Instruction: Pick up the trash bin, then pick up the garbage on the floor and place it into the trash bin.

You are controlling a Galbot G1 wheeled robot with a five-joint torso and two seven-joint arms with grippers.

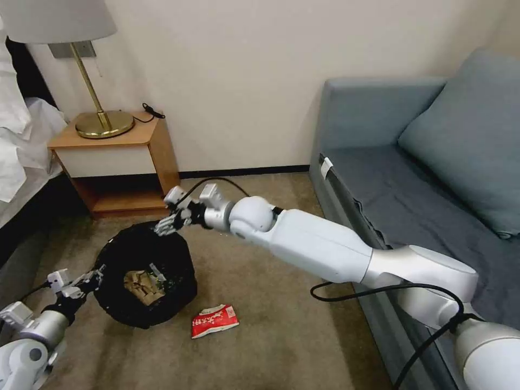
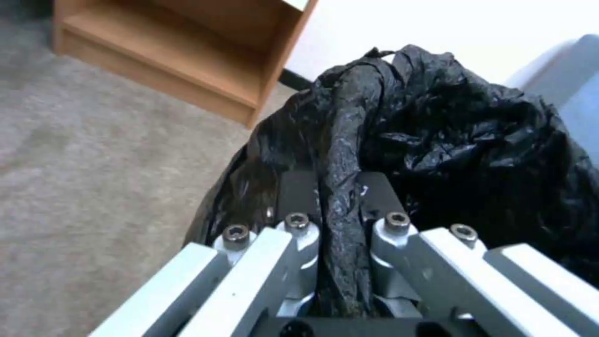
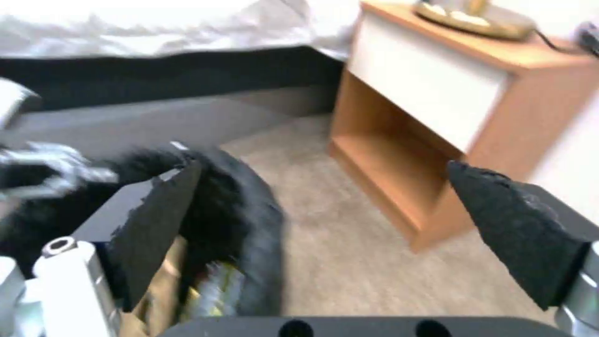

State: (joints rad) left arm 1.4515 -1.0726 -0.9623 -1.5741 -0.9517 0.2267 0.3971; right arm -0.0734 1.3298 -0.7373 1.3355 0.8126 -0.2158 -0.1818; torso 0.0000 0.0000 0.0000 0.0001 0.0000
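The left gripper (image 2: 340, 201) pinches the bagged rim of the trash bin (image 1: 145, 273), which should be held level so the brown paper (image 1: 142, 286) inside stays put. The right gripper (image 1: 169, 223), jaws spread and empty, hovers over the bin's far rim on an outstretched arm. The red-white snack packet (image 1: 214, 320) lies on the carpet (image 1: 260, 336) just beside the bin and needs a low, flat grasp.

Even, soft indoor light fills the head view, with a faint shadow under the trash bin (image 1: 143, 281) on the carpet (image 1: 260, 357). Straight lines bow near that view's edges. The left wrist view is sharp, its wall blown out white. The right wrist view is smeared with motion blur.
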